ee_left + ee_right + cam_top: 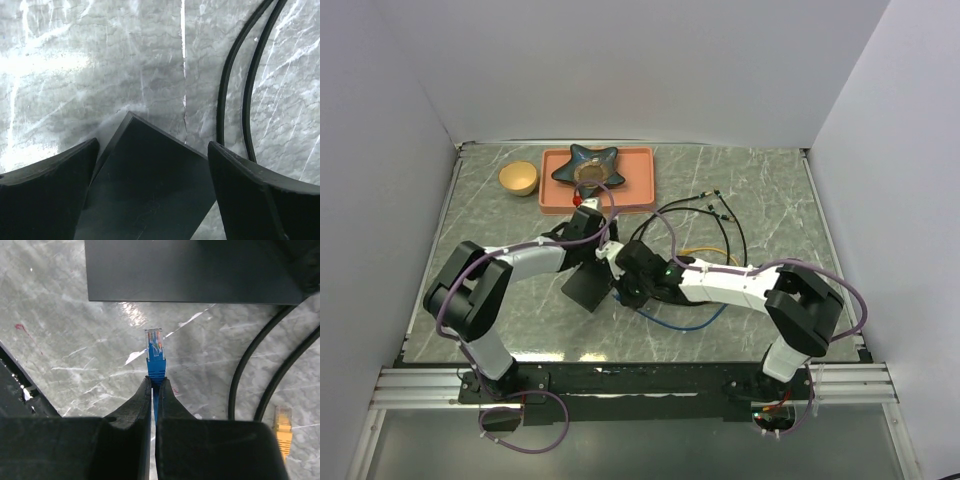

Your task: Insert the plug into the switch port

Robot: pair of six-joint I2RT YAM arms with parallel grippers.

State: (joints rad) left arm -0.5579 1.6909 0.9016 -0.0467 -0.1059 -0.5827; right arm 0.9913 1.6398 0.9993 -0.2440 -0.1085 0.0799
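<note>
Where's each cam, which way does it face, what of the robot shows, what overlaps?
Top external: above and behind the bases, looking down at the table; left arm and right arm show.
Left wrist: on the left arm, looking down past the open left gripper straddling a corner of the switch port.
Right wrist: looking along the right gripper, shut on the blue plug, towards the switch port.
Shared: all see the switch port; both wrist views see black cables.

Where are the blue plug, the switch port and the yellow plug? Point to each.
blue plug [155,360]: right wrist view, its blue boot.
switch port [190,270]: right wrist view, its flat black face.
yellow plug [283,427]: right wrist view, its body.
</note>
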